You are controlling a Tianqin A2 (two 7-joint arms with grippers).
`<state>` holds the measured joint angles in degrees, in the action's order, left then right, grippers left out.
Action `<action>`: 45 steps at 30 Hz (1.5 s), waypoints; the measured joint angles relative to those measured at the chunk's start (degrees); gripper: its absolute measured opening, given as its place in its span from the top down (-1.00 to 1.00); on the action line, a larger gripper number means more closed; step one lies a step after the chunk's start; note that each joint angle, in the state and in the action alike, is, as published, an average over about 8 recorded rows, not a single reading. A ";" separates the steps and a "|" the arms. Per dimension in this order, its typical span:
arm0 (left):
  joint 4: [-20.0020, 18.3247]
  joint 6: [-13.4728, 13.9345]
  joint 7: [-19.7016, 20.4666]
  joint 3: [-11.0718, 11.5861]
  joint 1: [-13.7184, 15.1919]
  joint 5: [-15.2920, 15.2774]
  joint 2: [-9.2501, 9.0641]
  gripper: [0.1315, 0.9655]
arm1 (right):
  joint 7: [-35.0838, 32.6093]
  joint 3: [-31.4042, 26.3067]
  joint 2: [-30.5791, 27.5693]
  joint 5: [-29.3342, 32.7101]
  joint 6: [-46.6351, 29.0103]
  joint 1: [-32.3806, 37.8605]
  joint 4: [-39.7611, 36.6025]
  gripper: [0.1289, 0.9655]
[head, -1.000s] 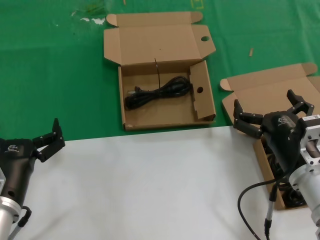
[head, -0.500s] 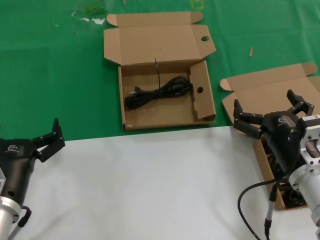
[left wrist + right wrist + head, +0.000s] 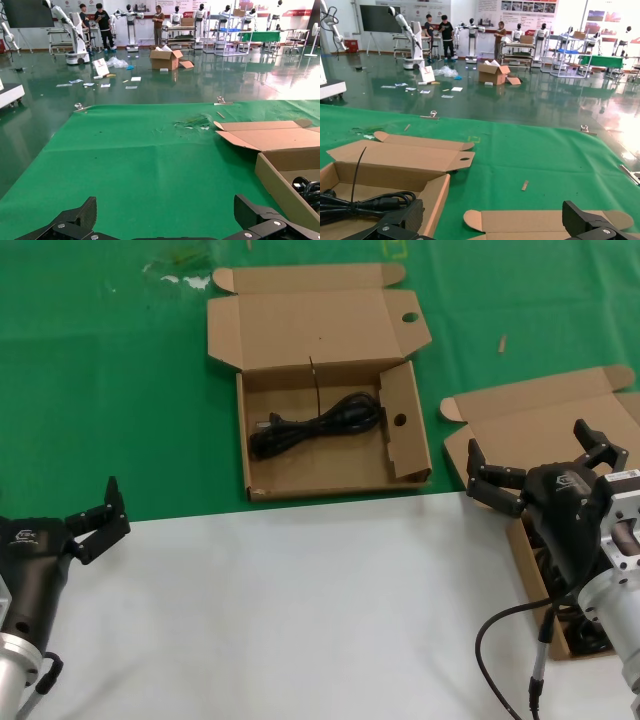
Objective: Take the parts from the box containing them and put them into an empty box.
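Observation:
The cardboard box with round holes [image 3: 405, 455] lies open at the middle back with one coiled black cord [image 3: 315, 425] in it. The plain-lidded box [image 3: 545, 425] lies open at the right; dark cords [image 3: 590, 637] show in it, mostly hidden by my right arm. My right gripper [image 3: 525, 440] is open and empty, over that box's lid edge. My left gripper [image 3: 108, 512] is open and empty at the front left, far from both boxes. In the right wrist view the holed box [image 3: 400, 165], its cord [image 3: 365, 204] and the plain lid [image 3: 530, 222] show beyond the open gripper [image 3: 492, 222]. In the left wrist view the open gripper [image 3: 167, 222] faces bare green cloth.
A white sheet [image 3: 300, 610] covers the near part of the table, green cloth [image 3: 120, 390] the far part. A small cardboard scrap [image 3: 502, 343] and white scraps [image 3: 185, 280] lie on the cloth. The holed box's wall [image 3: 280, 182] is at the edge of the left wrist view.

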<state>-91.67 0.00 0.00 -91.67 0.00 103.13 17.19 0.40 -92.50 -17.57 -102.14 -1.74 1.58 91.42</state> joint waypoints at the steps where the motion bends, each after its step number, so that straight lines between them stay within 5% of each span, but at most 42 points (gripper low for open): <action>1: 0.00 0.00 0.00 0.00 0.00 0.00 0.00 -1.00 | 0.00 0.00 0.00 0.00 0.00 0.00 0.00 -1.00; 45: 0.00 0.00 0.00 0.00 0.00 0.00 0.00 -1.00 | 0.00 0.00 0.00 0.00 0.00 0.00 0.00 -1.00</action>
<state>-91.67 0.00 0.00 -91.67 0.00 103.13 17.19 0.40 -92.50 -17.57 -102.14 -1.74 1.58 91.42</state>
